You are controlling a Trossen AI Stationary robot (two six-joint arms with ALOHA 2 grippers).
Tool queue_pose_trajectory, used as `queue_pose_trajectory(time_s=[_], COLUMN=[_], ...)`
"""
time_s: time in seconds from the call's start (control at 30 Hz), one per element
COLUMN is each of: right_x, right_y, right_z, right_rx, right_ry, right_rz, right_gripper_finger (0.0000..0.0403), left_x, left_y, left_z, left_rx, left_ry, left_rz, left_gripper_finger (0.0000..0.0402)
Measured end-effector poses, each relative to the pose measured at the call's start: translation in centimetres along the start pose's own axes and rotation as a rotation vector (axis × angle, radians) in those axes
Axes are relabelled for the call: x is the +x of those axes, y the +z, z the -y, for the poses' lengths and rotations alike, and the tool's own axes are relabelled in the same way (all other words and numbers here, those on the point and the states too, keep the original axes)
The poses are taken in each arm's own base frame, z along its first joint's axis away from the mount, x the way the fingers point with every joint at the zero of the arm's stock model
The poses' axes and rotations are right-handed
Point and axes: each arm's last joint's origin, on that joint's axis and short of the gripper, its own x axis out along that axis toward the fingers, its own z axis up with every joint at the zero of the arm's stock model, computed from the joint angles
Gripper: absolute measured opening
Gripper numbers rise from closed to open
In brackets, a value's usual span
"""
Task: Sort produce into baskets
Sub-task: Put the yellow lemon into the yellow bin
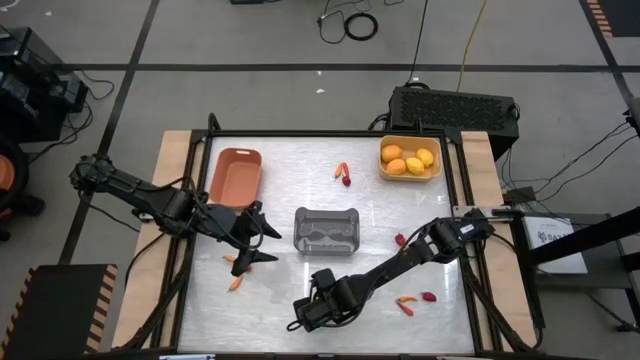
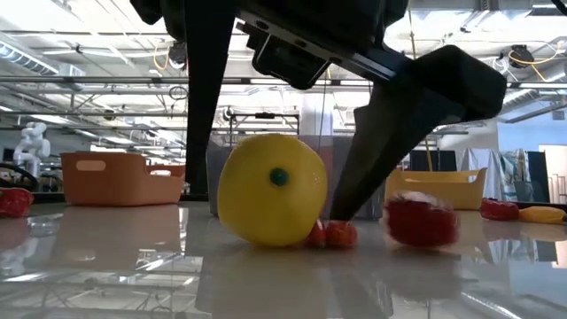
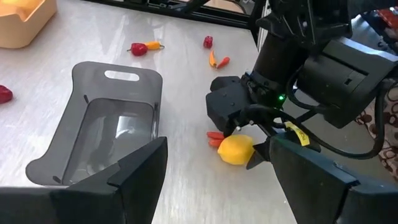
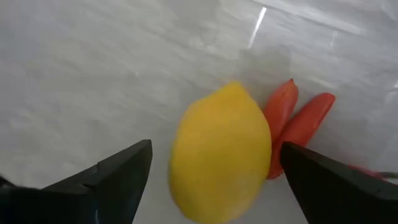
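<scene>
Low near the bench's front edge, the right gripper (image 4: 211,180) straddles one lemon (image 4: 221,152), jaws spread, beside two red chili peppers.

Bright overhead light glares off the table (image 1: 390,210) toward twelve o'clock – the low view's arms are backlit silhouettes, the red berry (image 2: 423,220) blurred.

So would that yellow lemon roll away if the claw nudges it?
Probably: the lemon looks rounded and smooth, lying on a glossy table, so a push from one side could roll it. The right gripper is open on both sides, which should steady it. It looks stiff, not squashy.
</scene>
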Motion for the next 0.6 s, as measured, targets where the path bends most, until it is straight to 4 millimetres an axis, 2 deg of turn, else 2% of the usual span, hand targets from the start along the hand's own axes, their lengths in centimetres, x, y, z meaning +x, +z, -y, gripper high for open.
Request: queue_pose_trajectory(time_s=[0.13,0.47,0.6], right_x=[0.0,-0.3,-1.1], right_y=[0.0,0.1,0.3], right_z=[0.0,0.0,0.0], right_rx=[-0.005,-0.029,-0.039], right_ry=[0.000,-0.002,0.001], right_rz=[0.008,-0.014,-0.015], right_gripper_finger=[0.0319,0.0199,0.0176], left_x=[0.0,0.0,0.0], left_y=[0.0,0.0,0.0], left_z=[0.0,0.0,0.0], left_rx=[0.000,0.004,0.023], left_ry=[0.000,0.000,0.001], left_rz=[-0.001,-0.001,-0.001], left_gripper_finger=[0.0287,0.0287,0.0287])
